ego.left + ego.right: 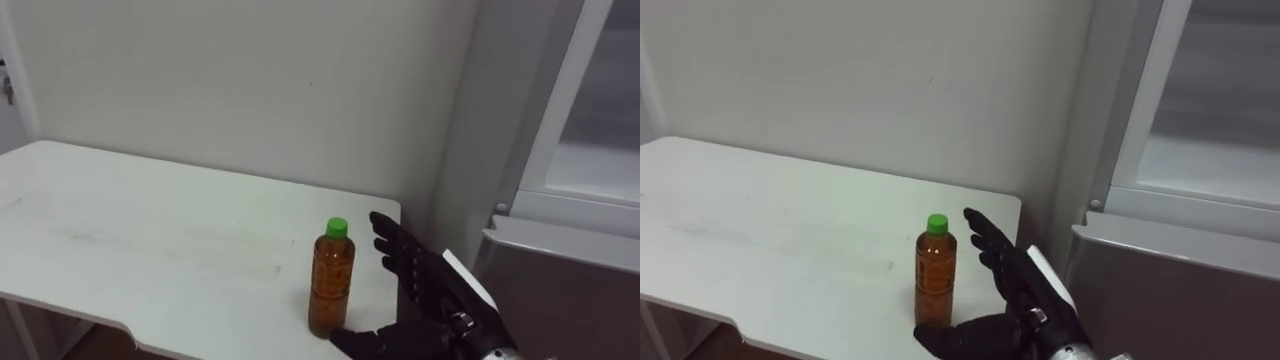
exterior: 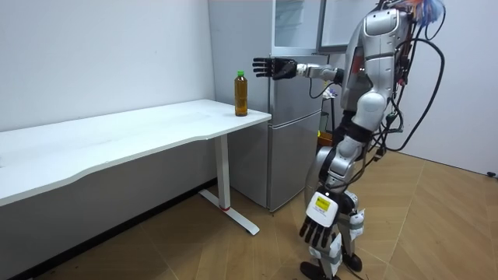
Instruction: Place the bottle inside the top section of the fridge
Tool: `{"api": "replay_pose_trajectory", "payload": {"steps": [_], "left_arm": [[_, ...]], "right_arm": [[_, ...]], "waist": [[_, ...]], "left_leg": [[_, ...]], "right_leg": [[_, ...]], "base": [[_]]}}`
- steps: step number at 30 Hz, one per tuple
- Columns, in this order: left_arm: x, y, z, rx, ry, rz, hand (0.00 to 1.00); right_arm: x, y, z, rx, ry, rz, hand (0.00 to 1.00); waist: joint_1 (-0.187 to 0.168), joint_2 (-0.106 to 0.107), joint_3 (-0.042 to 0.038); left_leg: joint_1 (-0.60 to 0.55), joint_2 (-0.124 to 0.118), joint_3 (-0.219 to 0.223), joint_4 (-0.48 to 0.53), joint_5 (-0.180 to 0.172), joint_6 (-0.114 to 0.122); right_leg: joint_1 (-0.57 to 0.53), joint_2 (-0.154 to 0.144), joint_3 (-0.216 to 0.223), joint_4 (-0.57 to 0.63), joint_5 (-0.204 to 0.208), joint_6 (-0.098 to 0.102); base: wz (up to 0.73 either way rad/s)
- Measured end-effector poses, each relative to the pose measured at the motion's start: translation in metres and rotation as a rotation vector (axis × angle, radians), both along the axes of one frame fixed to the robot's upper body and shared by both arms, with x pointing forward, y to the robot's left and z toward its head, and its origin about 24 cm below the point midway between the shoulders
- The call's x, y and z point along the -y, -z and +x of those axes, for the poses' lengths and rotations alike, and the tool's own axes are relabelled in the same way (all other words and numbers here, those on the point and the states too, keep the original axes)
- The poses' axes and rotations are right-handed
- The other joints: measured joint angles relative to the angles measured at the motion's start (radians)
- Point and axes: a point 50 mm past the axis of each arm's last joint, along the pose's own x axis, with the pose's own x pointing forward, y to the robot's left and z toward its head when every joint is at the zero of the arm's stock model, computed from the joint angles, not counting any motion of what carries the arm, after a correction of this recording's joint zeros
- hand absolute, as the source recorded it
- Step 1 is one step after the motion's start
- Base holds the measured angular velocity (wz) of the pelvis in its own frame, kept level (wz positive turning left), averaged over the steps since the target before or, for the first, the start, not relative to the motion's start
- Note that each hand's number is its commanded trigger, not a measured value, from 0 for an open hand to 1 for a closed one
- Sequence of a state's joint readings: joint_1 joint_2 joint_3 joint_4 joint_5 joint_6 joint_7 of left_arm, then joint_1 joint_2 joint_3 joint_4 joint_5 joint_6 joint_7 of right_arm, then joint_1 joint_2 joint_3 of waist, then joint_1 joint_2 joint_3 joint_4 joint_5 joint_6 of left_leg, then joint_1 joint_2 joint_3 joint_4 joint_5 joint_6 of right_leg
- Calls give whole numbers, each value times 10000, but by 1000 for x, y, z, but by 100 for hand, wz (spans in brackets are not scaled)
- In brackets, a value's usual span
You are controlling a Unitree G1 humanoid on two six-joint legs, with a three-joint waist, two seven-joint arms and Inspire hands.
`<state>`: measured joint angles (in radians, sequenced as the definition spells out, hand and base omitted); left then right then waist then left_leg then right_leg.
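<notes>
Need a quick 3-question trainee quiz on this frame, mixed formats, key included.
1. True or false: the right hand has its fingers curled round the bottle.
2. The bottle's cap is: A red, B green, C white.
3. Fill in: the bottle stands upright on the white ___, near the end beside the fridge.

Key
1. False: the fingers are straight, and the hand is beside the bottle.
2. B.
3. table.
</notes>
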<state>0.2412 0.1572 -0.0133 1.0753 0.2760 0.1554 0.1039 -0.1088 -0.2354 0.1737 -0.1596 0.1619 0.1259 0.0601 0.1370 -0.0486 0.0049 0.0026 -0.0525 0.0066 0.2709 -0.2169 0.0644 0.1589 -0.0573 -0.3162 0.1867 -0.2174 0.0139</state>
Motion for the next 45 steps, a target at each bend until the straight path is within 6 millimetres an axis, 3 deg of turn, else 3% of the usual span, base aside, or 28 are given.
{"api": "replay_pose_trajectory", "payload": {"steps": [4, 12, 22, 29, 37, 45], "left_arm": [[1, 0, -1, -127, -42, -4, 0], [6, 1, -5, -255, -131, -105, 0], [9, 2, 0, -314, -189, -133, 0], [10, 1, -3, -437, -227, -55, 0], [20, 2, 1, -325, -304, -293, 0], [26, 1, 11, -138, 123, -466, 0]], "right_arm": [[2, -1, 3, 70, 469, 77, 0], [10, 11, 13, -370, 1298, -223, 0], [9, 15, 33, -973, 2234, 1111, 0], [9, 33, 44, -2491, 2528, 2976, 0], [11, 38, 46, -2874, 2891, 3406, 0], [11, 39, 53, -3072, 2972, 3204, 0]], "waist": [[-173, 13, -6], [-183, -44, -35], [53, -42, -21], [115, -55, -12], [209, 117, 65], [287, 144, 37]], "left_leg": [[-102, -79, -237, -44, 134, -1], [-110, -115, -271, -20, 151, 15], [-145, -142, -367, -9, 161, 25], [-246, -210, -610, -15, 236, 20], [-353, -299, -792, 0, 282, 67], [-673, -333, -1007, 42, 387, 30]], "right_leg": [[-22, -39, -179, -11, -2, 2], [-6, -65, -197, -6, -1, 3], [-10, -108, -454, 13, 2, 8], [2, -120, -697, -15, 2, 11], [-25, -163, -855, -16, 6, 32], [-261, -168, -1148, 16, 6, 36]], "base": [[20], [2], [1], [11], [10], [8]]}}
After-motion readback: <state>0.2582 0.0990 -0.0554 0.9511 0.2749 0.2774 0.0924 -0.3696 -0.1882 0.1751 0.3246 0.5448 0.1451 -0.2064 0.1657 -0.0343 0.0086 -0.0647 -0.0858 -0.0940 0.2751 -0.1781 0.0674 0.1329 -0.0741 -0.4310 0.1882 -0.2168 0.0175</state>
